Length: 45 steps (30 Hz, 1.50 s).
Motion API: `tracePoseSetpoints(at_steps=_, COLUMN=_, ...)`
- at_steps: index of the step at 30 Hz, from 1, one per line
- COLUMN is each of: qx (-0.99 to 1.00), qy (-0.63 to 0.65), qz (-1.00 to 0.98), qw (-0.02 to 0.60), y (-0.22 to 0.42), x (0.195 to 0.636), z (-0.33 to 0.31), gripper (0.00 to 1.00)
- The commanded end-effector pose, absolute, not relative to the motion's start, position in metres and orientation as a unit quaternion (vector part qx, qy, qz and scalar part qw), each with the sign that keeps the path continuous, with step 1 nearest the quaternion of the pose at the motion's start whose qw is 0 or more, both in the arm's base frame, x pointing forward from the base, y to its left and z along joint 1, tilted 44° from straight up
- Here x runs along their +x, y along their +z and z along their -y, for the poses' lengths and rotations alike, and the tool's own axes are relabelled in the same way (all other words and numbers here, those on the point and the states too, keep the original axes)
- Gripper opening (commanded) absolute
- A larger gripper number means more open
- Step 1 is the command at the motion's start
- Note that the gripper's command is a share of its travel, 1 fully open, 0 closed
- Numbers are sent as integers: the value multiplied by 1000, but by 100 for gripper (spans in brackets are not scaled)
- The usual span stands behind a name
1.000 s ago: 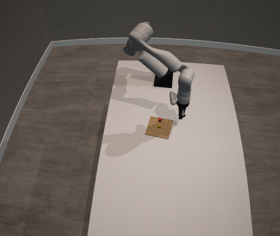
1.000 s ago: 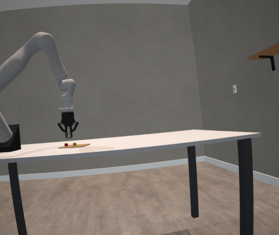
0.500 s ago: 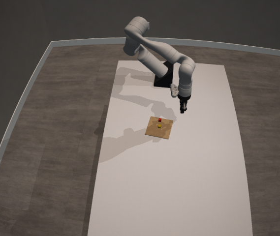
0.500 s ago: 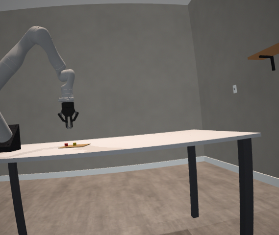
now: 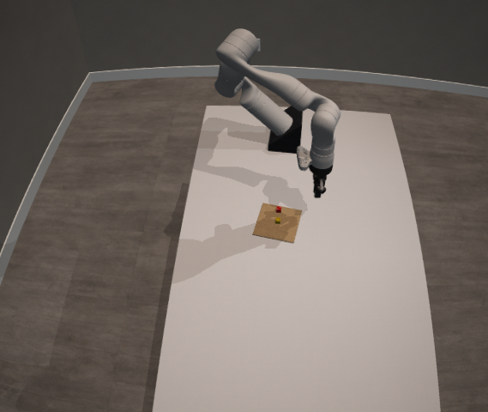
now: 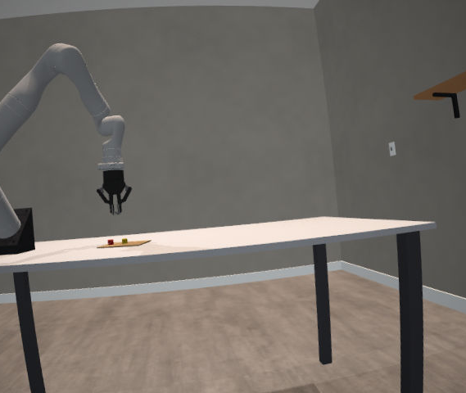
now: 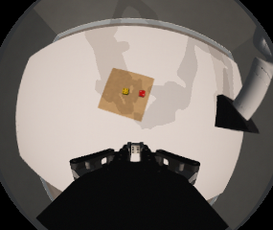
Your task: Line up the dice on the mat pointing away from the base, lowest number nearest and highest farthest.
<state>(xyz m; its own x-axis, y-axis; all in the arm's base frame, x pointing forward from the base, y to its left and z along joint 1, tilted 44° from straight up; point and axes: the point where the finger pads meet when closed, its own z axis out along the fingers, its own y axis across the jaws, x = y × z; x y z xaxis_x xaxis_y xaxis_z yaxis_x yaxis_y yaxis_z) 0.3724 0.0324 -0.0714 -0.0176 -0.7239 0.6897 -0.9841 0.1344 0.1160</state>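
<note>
Evidently the gripper (image 6: 115, 210) pinched the third die, high above the table (image 5: 323, 287); red die (image 5: 278, 209) and yellow die (image 5: 277, 220) sat on the mat (image 5: 266, 230); it probably belonged beyond yellow, lowered level, released gently.

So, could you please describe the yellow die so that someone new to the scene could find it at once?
On the long white table, find the small brown mat lying in front of the arm's black base. Two dice sit on it: the yellow die is the one farther from the base, just beyond the red die.
</note>
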Motion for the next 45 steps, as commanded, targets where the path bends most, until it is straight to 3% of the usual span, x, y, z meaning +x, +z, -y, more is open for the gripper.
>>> tracePoseSetpoints(at_steps=1, qx=629, qy=203, qz=680, qw=317, y=-70, x=374, z=-32, gripper=11)
tracePoseSetpoints(at_steps=18, qx=706, qy=160, qz=601, qw=340, y=-59, x=385, z=-19, gripper=11)
tracePoseSetpoints(at_steps=45, qx=883, qy=16, qz=284, qw=374, y=-14, x=427, z=36, gripper=11)
